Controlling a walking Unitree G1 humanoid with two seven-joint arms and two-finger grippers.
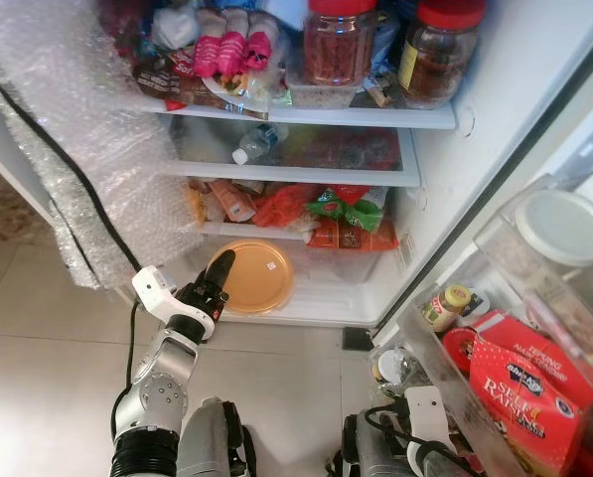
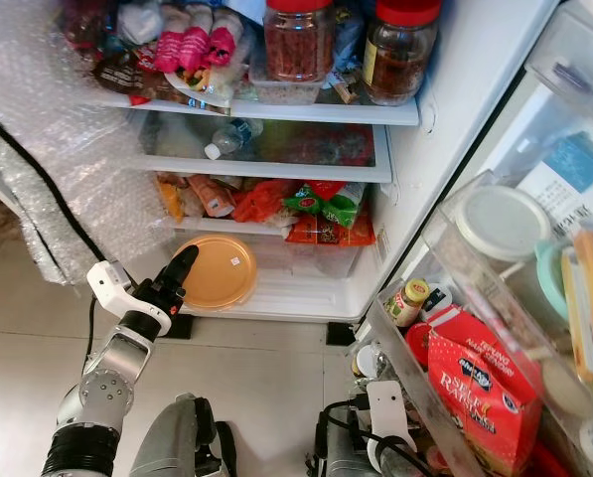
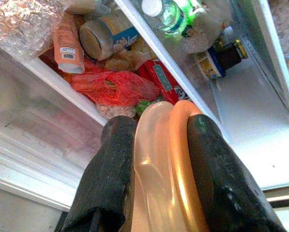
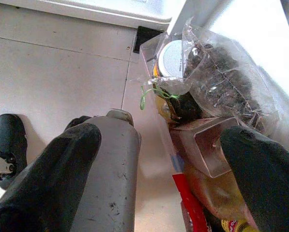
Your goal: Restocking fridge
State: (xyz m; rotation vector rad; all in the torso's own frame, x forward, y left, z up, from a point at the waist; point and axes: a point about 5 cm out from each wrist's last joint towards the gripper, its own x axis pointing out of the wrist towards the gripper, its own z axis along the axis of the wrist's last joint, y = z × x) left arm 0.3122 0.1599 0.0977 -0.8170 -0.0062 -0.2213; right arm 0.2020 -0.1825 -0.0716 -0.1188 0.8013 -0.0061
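Restocking step in hand, by judgement: sliding the orange plate (image 1: 252, 275) onto the bottom shelf (image 1: 321, 298) of the open fridge (image 1: 515, 89).

To do it well: keep the plate level, push it further in toward the back wall, loosen the grip only once most of the plate rests on the shelf. Better not to lift, because the packets (image 1: 341, 214) on the shelf above hang close over it. Also keep clear of the bubble wrap (image 1: 73, 139) hanging on the left side.

Left gripper (image 1: 220, 270): jaws clamped on the near left edge of the plate; in the left wrist view the orange rim sits tight between the two black fingers (image 3: 110, 179), touching both. Rest of the plate reaching away from the jaws into the fridge, low over the bottom shelf; whether already resting on it, cannot tell.

Right gripper (image 4: 159, 159): low, beside the fridge door bins (image 1: 495, 348), jaws wide apart, holding nothing, well apart from the plate.
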